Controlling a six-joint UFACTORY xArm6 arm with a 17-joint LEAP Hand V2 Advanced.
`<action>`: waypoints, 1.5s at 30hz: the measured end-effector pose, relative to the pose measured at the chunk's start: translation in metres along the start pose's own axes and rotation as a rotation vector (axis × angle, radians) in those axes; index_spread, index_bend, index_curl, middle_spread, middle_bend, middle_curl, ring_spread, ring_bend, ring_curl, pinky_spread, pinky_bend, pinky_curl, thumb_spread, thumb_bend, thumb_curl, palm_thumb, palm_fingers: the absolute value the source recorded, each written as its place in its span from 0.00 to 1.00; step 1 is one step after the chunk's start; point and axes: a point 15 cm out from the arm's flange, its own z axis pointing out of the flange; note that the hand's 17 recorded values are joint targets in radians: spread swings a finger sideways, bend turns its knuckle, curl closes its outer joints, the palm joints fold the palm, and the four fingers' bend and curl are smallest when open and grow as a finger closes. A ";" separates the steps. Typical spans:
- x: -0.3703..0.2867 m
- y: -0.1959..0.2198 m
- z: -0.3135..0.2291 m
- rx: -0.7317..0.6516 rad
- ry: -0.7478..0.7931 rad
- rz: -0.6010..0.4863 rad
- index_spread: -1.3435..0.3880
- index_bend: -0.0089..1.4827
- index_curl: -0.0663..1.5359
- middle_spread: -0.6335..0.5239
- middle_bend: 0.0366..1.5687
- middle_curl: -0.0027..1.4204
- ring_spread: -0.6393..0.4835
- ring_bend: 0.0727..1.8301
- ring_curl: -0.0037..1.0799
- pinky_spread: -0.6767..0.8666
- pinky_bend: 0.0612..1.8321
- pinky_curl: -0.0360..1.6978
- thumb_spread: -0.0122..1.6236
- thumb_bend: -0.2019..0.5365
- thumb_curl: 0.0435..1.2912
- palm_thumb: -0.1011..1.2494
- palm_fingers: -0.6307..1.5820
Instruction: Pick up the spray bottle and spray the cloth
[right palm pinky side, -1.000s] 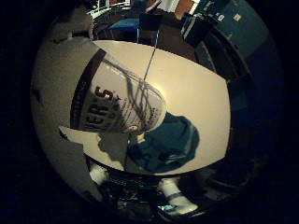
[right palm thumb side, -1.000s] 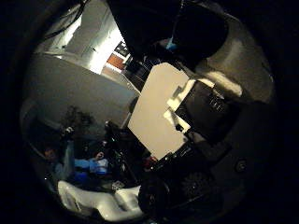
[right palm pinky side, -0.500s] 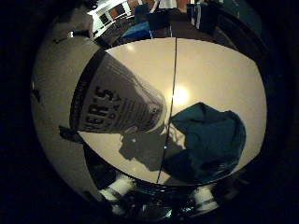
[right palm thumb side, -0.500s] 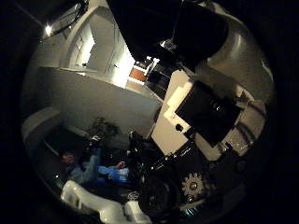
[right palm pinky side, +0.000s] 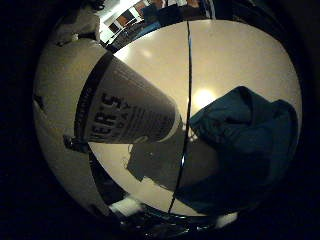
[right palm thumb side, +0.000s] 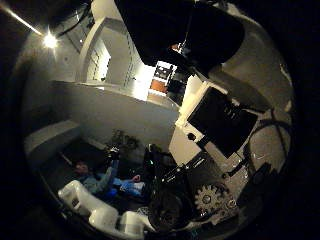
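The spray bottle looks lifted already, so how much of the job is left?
Done: the spray bottle fills the palm's view, apparently held above the table. In hand: it hangs beside the teal cloth. Left: the spraying itself; no mist or wet patch shows.

The spray bottle (right palm pinky side: 100, 107) filled much of the view, its top cut off; its base hid part of the cloth (right palm pinky side: 245, 145).

Hand (right palm thumb side: 210, 170) fingers (right palm thumb side: 100, 215) apparently curled, grip unclear.
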 end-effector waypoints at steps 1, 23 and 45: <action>0.001 0.002 0.001 -0.008 -0.016 0.011 0.66 0.76 0.46 0.47 0.84 0.41 0.43 0.78 0.53 0.31 0.72 0.46 0.51 0.25 0.60 0.86 0.84; 0.002 0.021 0.012 -0.087 -0.139 -0.023 0.59 0.27 0.40 0.41 0.61 0.37 0.36 0.70 0.49 0.21 0.78 0.39 0.42 0.23 0.55 0.71 0.59; 0.010 0.015 -0.045 -0.144 -0.059 -0.176 0.59 0.12 0.27 0.60 0.18 0.24 0.69 0.28 0.25 0.69 0.44 0.18 0.63 0.23 0.31 0.58 0.30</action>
